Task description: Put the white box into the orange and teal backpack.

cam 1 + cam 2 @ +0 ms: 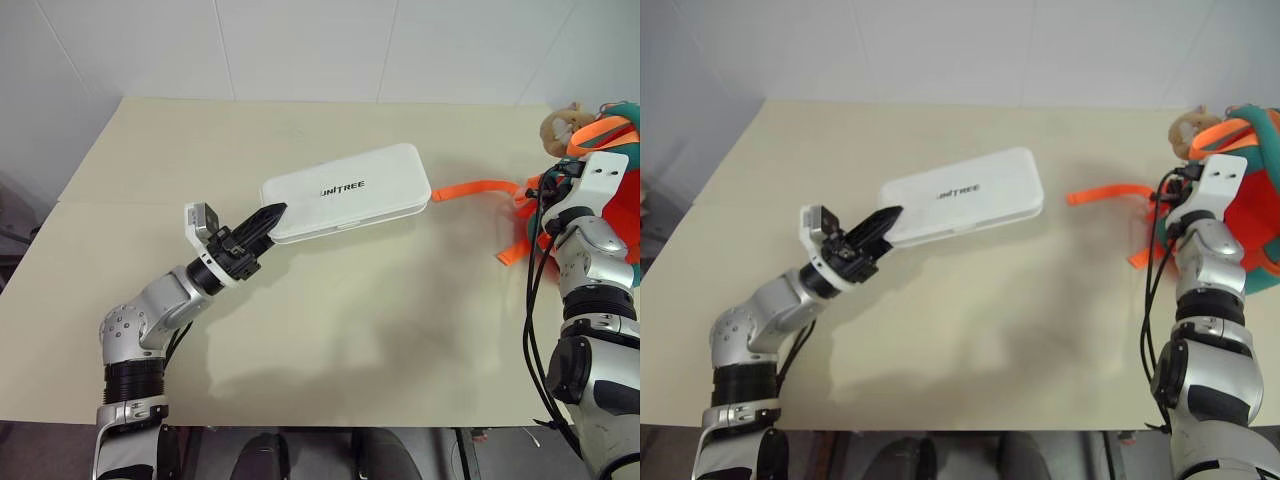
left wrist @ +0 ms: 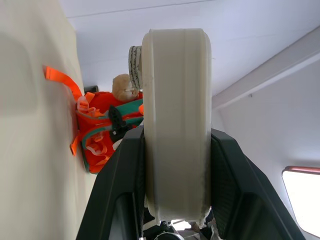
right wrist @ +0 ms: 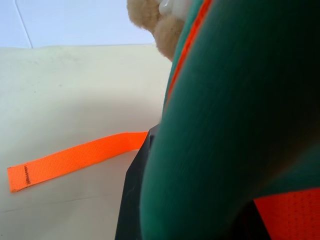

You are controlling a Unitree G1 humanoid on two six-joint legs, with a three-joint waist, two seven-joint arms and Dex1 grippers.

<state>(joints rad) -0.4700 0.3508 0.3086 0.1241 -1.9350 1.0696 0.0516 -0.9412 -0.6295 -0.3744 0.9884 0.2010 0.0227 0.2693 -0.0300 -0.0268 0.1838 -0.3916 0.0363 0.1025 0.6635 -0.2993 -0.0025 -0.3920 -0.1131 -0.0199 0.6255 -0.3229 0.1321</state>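
1. Gripping the near short end of the white box (image 1: 345, 190), the left pincer (image 1: 268, 222) has its two black fingers clamped on either face of the case, which is lifted off the tabletop (image 1: 330, 320) and points toward the backpack.
2. Right pincer (image 3: 145, 200) is clenched on a teal fold of the orange and teal backpack (image 1: 1250, 195), which sits beyond the box's far end, at the tabletop's right edge; whether the fold is an edge of the opening is hard to tell.
3. To do this step well, the right pincer should probably lift the fold to hold the mouth wide, while the left arm slides the box in far end first, keeping it level.
4. One loose orange strap (image 1: 478, 188) lies flat between box and backpack; the box should pass above it, not drag it.
5. Hidden: the backpack's opening and zipper are not visible, its right side is cut off, and the right arm covers much of it.
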